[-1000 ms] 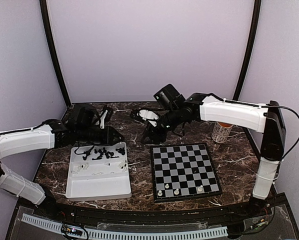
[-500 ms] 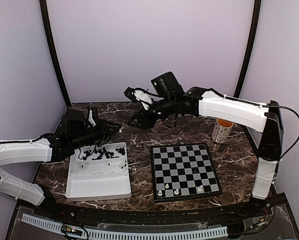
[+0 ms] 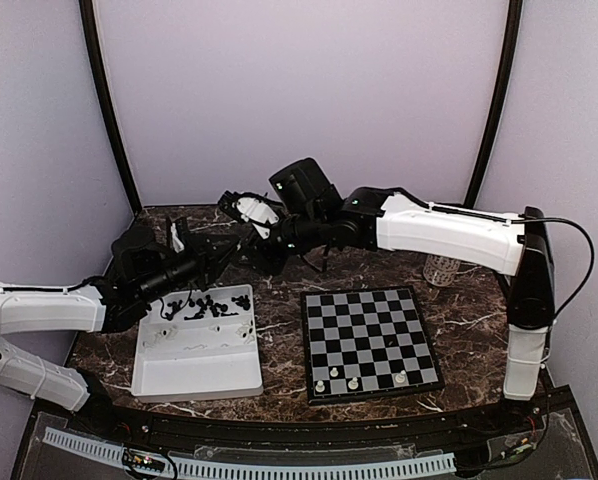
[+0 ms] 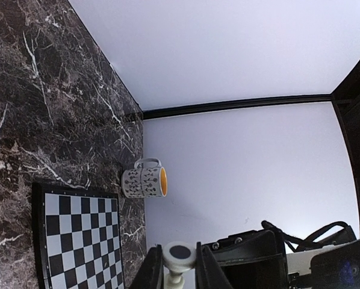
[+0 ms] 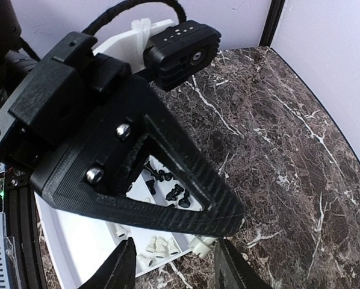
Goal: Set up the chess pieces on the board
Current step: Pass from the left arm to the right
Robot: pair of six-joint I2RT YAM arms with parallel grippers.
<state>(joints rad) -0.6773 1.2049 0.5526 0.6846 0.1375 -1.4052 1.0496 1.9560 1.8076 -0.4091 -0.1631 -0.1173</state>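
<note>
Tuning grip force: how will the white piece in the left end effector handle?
The white piece looks like small rigid plastic, so probably very light. With the round base in the left end effector, it may pivot or slip. Its small round base suggests it tips easily.

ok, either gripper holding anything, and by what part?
Left gripper pinches a white chess piece by its base. Right gripper is open and holds nothing.

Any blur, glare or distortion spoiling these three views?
Top external: even light, no glare; tiny white chess pieces wash out against the white rectangular plastic tray. Left wrist: sharp, but rolled sideways. Right wrist: black left gripper looms close, hiding much of the tray.
</note>
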